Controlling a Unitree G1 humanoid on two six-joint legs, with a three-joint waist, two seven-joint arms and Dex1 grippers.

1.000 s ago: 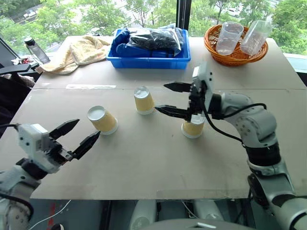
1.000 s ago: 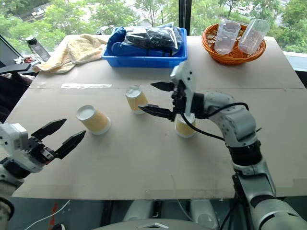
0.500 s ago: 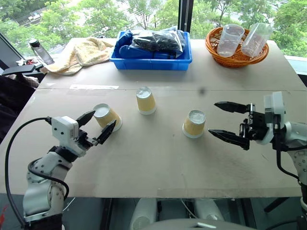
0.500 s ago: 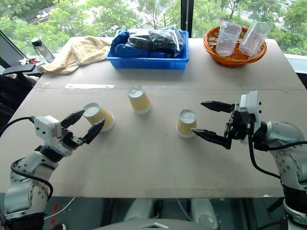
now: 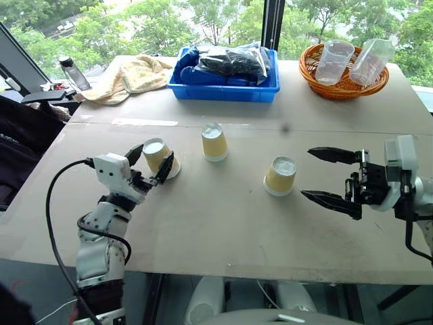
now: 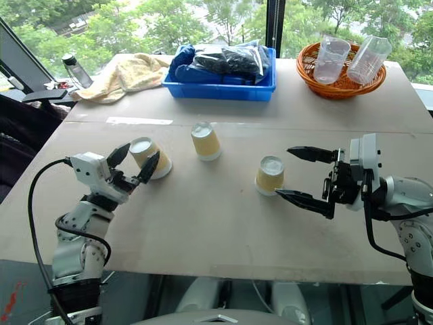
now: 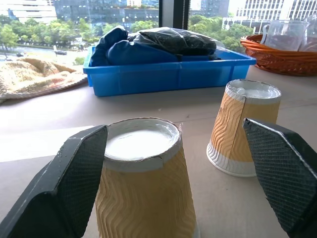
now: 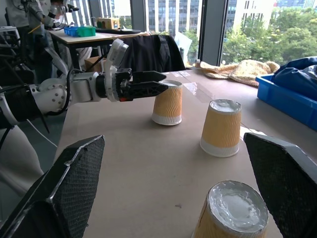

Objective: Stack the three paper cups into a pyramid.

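Left gripper (image 5: 150,164) spread wide astride the 9 o'clock cup (image 5: 160,157), clamping nothing. Should close squarely mid-wall, gently. Right gripper (image 5: 331,178) gaping, empty.

left gripper (image 6: 133,163) splayed around left cup (image 6: 150,157); right gripper (image 6: 298,175) wide beside right cup (image 6: 270,175)

No readable text, labels, brands or numbers anywhere. The three paper cups (image 5: 280,175) have plain ribbed sides, no print. Clear measuring cups (image 5: 336,61) in the basket may carry scale marks, too small to read. Blue bin (image 5: 230,80) and bagged items in it show no legible writing.
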